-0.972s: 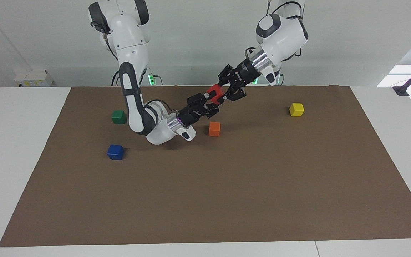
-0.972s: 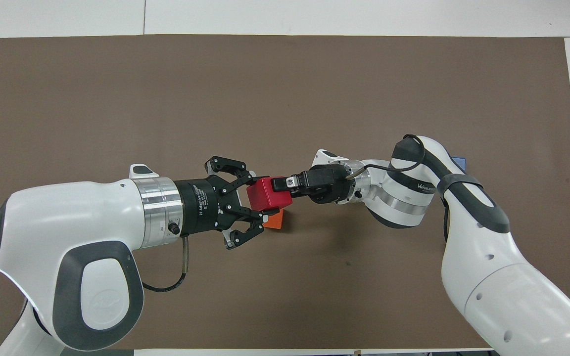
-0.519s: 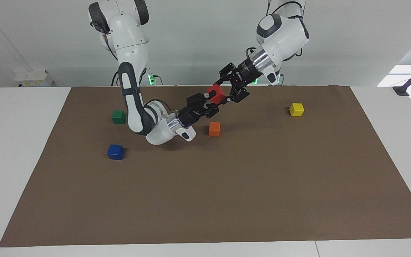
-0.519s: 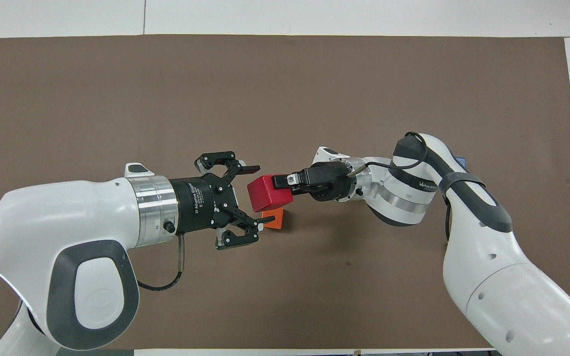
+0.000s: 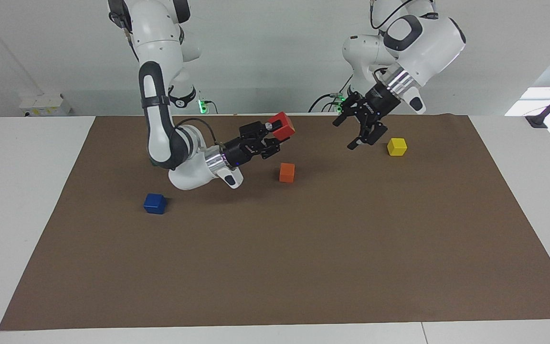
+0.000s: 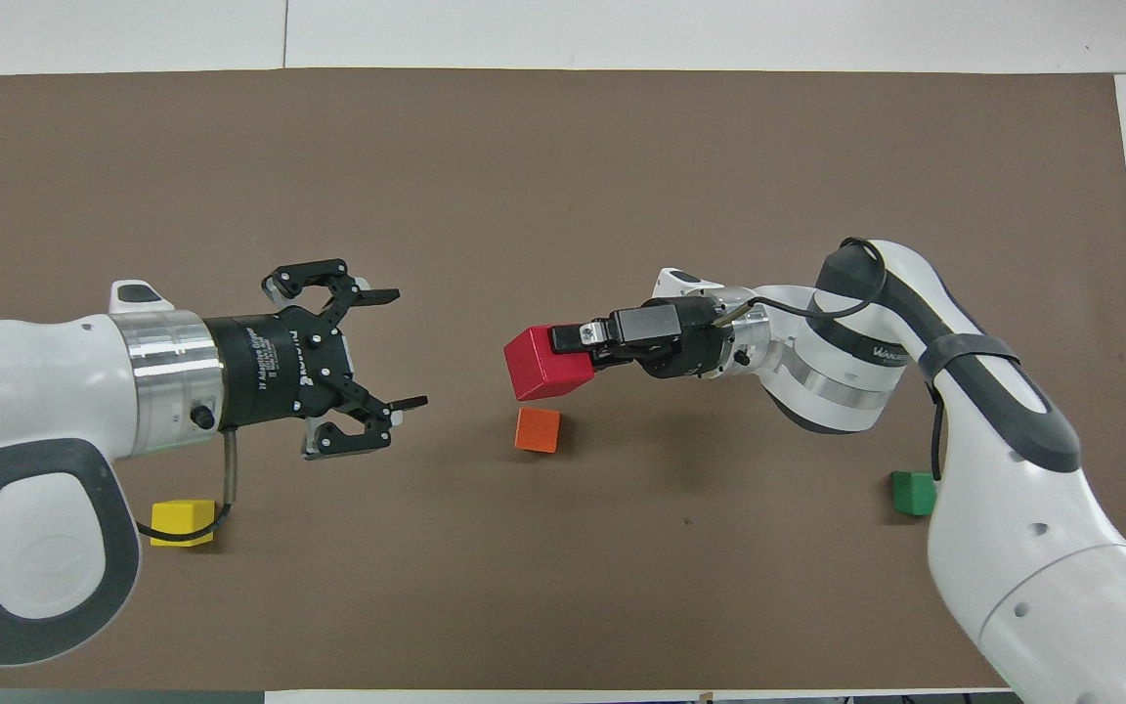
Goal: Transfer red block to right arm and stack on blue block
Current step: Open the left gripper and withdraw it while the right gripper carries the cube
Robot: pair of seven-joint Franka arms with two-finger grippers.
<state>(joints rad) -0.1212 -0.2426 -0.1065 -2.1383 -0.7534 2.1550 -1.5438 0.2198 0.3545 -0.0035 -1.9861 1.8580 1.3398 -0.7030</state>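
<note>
right pincer (image 5: 275,133) is clamped and raised mid-table, while left pincer (image 5: 362,125) hangs in the air, fingers spread.

In the overhead view the small deep blue cube is hidden under the white right arm (image 6: 1003,460), and the small green cube (image 6: 912,492) is partly covered by it. The green cube is hidden by that arm in the facing view. The small yellow cube (image 6: 182,520) is partly crossed by the left arm's cable.

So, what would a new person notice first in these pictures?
First, the red block, held up in the air by the right gripper above the brown mat, over the orange block. Next, the left gripper, open and empty, raised beside the yellow block.
</note>
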